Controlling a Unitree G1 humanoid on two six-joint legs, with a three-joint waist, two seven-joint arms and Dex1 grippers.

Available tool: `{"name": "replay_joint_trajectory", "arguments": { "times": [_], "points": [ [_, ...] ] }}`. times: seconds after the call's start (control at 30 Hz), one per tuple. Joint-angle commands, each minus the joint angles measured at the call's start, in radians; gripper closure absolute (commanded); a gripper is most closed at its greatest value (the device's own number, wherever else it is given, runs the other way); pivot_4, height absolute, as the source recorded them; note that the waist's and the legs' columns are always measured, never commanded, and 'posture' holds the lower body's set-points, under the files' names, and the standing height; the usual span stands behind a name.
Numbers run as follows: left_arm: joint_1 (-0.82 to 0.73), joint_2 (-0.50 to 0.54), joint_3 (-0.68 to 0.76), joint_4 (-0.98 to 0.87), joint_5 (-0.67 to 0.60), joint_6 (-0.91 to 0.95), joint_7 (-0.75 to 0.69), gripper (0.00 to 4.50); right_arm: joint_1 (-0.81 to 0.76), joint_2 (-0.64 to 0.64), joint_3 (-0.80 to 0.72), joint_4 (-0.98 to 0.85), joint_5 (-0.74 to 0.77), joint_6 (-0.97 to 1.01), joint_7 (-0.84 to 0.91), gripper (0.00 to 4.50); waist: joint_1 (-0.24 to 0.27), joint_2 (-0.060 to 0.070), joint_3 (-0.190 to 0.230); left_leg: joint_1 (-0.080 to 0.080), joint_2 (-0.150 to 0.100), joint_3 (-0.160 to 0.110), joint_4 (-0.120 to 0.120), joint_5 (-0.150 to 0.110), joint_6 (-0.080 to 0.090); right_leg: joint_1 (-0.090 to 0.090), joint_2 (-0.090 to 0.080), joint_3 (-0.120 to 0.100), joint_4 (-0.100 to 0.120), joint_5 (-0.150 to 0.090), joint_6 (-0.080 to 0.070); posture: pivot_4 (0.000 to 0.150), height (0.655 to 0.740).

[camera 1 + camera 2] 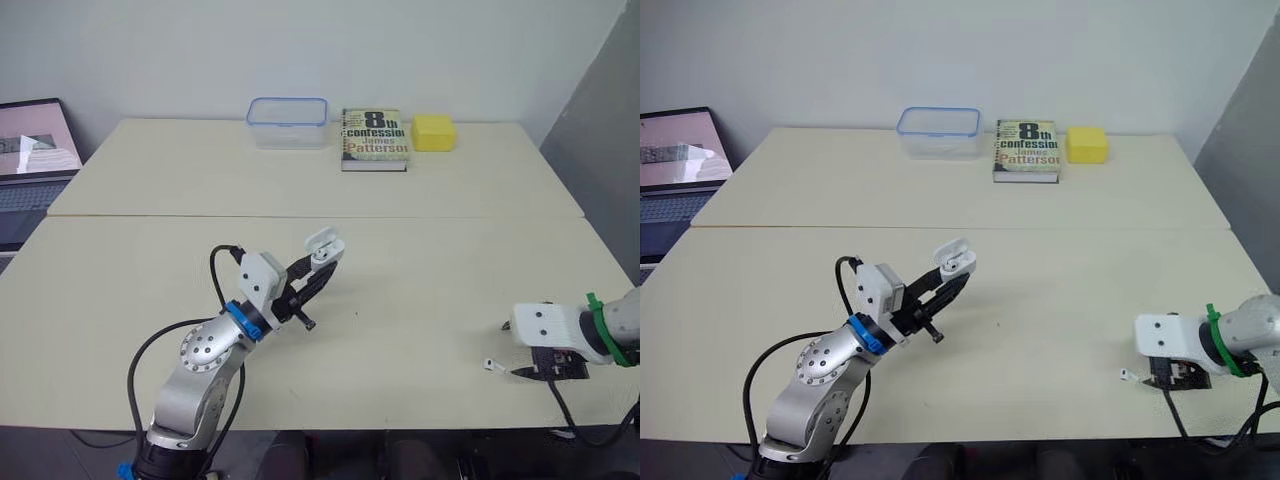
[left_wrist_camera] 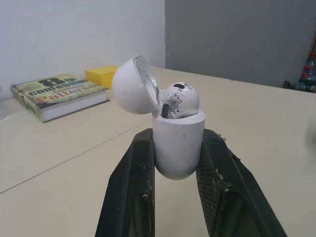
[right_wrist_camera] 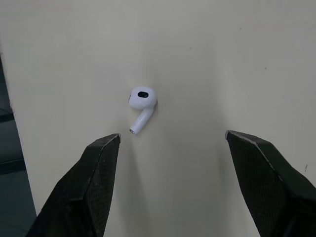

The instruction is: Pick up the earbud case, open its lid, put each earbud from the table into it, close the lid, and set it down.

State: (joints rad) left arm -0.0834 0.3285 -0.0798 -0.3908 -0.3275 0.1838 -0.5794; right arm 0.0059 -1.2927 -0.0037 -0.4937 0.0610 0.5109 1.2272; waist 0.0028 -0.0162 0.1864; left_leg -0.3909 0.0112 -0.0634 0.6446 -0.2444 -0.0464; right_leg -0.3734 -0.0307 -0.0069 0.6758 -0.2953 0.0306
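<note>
One glossy white earbud (image 2: 180, 98) sits in the rounded, lid-up earbud case (image 2: 177, 150) my left gripper (image 1: 318, 270) clamps; my right gripper (image 3: 173, 134) gapes over the loose earbud (image 3: 141, 101).

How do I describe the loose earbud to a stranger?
On the near table, look by the front right edge, where the right gripper hovers open. The loose earbud lies next to it: tiny, white, short-stemmed, unlike the other earbud, seated in the earbud case.

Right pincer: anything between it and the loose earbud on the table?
Nothing. The right wrist view shows bare table between the open right pincer and the earbud, which lies untouched just ahead of the fingertips.
</note>
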Motion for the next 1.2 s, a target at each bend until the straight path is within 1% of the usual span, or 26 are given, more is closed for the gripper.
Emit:
{"name": "replay_joint_trajectory", "arguments": {
  "times": [0.03, 0.17, 0.33, 0.67, 0.77, 0.83, 0.93, 1.0, 1.03, 1.2],
  "points": [
    [0.000, -0.004, -0.007, -0.019, 0.009, -0.024, 0.001, 3.75, -0.027, 0.010, 0.045, -0.087, 0.002, 0.137, -0.029, 0.94, 0.000, 0.000, 0.000, 0.000, 0.000, 0.000, 0.000, 0.000, 0.000, 0.000, 0.000, 0.000, 0.000, 0.000, 0.000, 0.150, 0.7400],
    [0.004, -0.004, -0.008, -0.023, 0.013, -0.021, 0.003, 3.75, -0.058, 0.031, 0.120, -0.105, -0.011, 0.200, -0.051, 0.94, 0.000, 0.000, 0.000, 0.000, -0.001, 0.000, 0.000, 0.000, 0.000, 0.000, -0.001, 0.000, -0.001, 0.000, 0.000, 0.150, 0.7400],
    [0.013, -0.003, -0.006, -0.029, 0.017, -0.019, 0.006, 3.75, -0.113, 0.059, 0.209, -0.062, -0.052, 0.216, -0.083, 0.94, -0.003, 0.000, 0.000, 0.000, -0.001, 0.000, 0.000, 0.000, 0.000, 0.000, -0.001, 0.000, -0.001, 0.000, 0.000, 0.150, 0.7400],
    [0.019, -0.002, -0.004, -0.033, 0.019, -0.017, 0.009, 3.75, -0.140, 0.077, 0.263, -0.021, -0.076, 0.226, -0.095, 0.94, -0.004, -0.002, -0.001, 0.001, 0.000, 0.000, 0.000, 0.000, 0.000, 0.001, 0.000, 0.000, -0.001, 0.000, 0.000, 0.150, 0.7400],
    [0.018, -0.003, -0.004, -0.031, 0.019, -0.018, 0.009, 3.75, -0.147, 0.084, 0.274, -0.010, -0.079, 0.231, -0.099, 1.54, -0.004, -0.004, -0.002, 0.001, 0.000, 0.000, 0.000, 0.000, 0.000, 0.001, 0.000, 0.000, -0.001, 0.000, 0.000, 0.150, 0.7400],
    [0.017, -0.002, -0.004, -0.030, 0.019, -0.019, 0.008, 3.75, -0.148, 0.087, 0.280, -0.009, -0.078, 0.237, -0.098, 2.18, -0.005, -0.008, -0.004, 0.001, 0.001, 0.000, 0.000, 0.000, 0.000, 0.001, 0.000, 0.000, -0.001, 0.000, 0.000, 0.150, 0.7400],
    [0.016, -0.002, -0.003, -0.028, 0.018, -0.020, 0.007, 3.75, -0.149, 0.088, 0.285, -0.008, -0.076, 0.242, -0.095, 3.15, -0.005, -0.009, -0.005, 0.002, 0.001, 0.001, 0.001, 0.000, 0.000, 0.002, 0.000, 0.001, -0.001, 0.000, 0.000, 0.150, 0.7400],
    [0.014, -0.002, -0.003, -0.026, 0.018, -0.019, 0.006, 3.75, -0.153, 0.091, 0.285, -0.008, -0.075, 0.244, -0.095, 3.90, -0.005, -0.009, -0.005, 0.002, 0.000, 0.001, 0.001, 0.000, 0.000, 0.002, 0.000, 0.001, -0.001, 0.000, 0.000, 0.150, 0.7400],
    [0.013, -0.002, -0.003, -0.026, 0.018, -0.019, 0.006, 3.75, -0.156, 0.093, 0.283, -0.008, -0.073, 0.244, -0.095, 4.12, -0.005, -0.009, -0.005, 0.003, 0.000, 0.001, 0.001, 0.000, 0.000, 0.003, 0.000, 0.001, -0.001, 0.000, 0.000, 0.150, 0.7400],
    [0.005, -0.002, -0.001, -0.020, 0.017, -0.021, 0.004, 3.75, -0.192, 0.102, 0.248, -0.011, -0.050, 0.227, -0.088, 4.12, -0.005, -0.009, -0.005, 0.004, 0.001, 0.001, 0.001, 0.000, 0.000, 0.003, 0.000, 0.001, -0.001, 0.000, 0.000, 0.150, 0.7400]
  ]
}}
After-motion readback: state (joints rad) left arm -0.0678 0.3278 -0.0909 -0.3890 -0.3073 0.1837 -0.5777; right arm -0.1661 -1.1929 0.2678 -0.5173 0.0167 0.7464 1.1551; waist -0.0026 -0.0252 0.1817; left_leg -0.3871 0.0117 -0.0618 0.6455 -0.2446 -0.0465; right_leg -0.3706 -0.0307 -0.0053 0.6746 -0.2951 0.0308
